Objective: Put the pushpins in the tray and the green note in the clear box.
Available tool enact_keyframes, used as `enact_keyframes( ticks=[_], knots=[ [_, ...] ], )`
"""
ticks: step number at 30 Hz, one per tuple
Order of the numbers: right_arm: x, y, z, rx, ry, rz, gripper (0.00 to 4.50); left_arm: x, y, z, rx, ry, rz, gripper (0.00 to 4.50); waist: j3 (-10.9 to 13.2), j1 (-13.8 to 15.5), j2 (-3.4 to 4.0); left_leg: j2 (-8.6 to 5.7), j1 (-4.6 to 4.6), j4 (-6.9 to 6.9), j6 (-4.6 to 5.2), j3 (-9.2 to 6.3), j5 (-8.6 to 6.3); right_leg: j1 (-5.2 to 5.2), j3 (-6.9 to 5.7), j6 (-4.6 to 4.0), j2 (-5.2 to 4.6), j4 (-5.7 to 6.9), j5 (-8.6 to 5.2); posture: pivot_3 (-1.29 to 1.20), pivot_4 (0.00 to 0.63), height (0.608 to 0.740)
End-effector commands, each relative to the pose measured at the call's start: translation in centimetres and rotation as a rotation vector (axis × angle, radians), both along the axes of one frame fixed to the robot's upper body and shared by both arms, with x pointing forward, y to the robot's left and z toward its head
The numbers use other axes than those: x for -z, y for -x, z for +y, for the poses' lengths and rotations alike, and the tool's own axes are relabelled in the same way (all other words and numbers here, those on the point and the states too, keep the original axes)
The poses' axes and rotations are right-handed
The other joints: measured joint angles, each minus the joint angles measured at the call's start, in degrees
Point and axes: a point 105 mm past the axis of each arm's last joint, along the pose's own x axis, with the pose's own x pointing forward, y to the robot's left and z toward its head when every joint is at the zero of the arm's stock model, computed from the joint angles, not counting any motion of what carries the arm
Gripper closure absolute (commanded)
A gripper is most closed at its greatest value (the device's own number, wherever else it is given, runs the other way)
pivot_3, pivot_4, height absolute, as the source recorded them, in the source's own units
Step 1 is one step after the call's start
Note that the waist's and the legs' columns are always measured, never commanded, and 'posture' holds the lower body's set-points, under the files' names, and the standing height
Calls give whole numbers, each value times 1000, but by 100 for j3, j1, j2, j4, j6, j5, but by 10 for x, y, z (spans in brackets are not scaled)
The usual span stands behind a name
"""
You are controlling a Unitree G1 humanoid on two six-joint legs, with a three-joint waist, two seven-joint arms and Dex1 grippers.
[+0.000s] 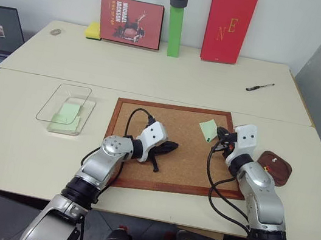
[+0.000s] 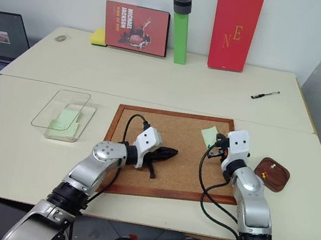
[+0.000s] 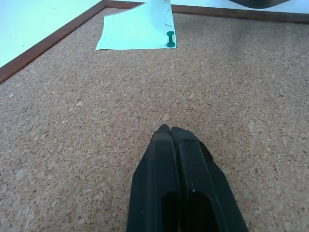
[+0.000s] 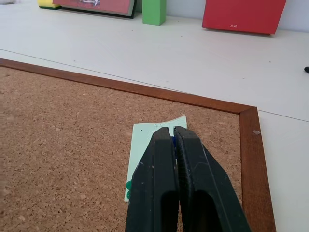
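Right pincer (image 4: 174,133), closed on a blue pushpin (image 4: 172,141), hovers over the pale green square paper note (image 1: 208,129); left pincer (image 3: 170,130) rests closed on the wood-framed corkboard (image 1: 185,155).

The corkboard (image 1: 170,152) is mostly bare in the middle, but the left gripper (image 1: 170,148) sits on its near left part and the right gripper (image 1: 222,136) is in the way at its far right corner, right by the green note (image 1: 208,129). The table (image 1: 14,145) has lots of bare room on the near left and across the far middle, with the clear box (image 1: 65,108) left of the board and the tray (image 1: 274,168) right of it. Along the far wall stand a book (image 1: 131,21), a green cylinder (image 1: 176,27) and a red folder (image 1: 230,24), and a pen (image 1: 260,87) lies on the far right.
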Motion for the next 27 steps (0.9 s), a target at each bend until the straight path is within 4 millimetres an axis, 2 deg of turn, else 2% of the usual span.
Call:
enact_keyframes(
  ticks=[1,4,8,11,17,21,25,27],
  knots=[
    [-28,8,-20,52,-5,-88,4425,15,5,0,7,-42,41,4500,0,1,0,0,0,0,0,0,0,0,0,0,0,0,0,0,150,740],
    [-31,16,-37,91,9,-84,4425,16,5,0,8,-42,40,4500,0,6,0,0,-1,-1,0,0,0,0,0,0,0,-1,0,0,150,740],
    [-30,30,-68,176,65,-52,4425,15,5,0,8,-41,40,4500,0,13,0,0,-2,-4,0,0,0,-1,0,-1,0,-3,-1,0,150,740],
    [-18,42,-102,283,125,19,4425,15,5,1,7,-42,40,4500,0,13,0,0,-1,-3,0,0,0,0,1,-1,0,-3,-1,0,150,740],
    [-5,55,-142,427,225,126,4425,15,4,4,3,-48,40,4500,-2,5,3,0,1,-4,0,2,0,-1,3,-3,0,-4,-2,0,150,740],
    [5,57,-147,441,266,172,4425,15,3,4,1,-49,38,4500,-2,4,3,0,1,-1,0,3,0,0,4,-10,0,-4,-7,0,150,740],
    [12,56,-145,439,270,209,3742,15,2,4,-1,-50,34,4500,-2,6,3,-1,0,-2,0,3,0,0,3,-8,0,-4,-5,0,150,740],
    [16,56,-145,438,273,225,3256,15,2,4,-2,-49,33,4500,-2,6,3,-1,0,-2,0,3,0,0,3,-6,0,-4,-5,0,150,740]
  ],
)
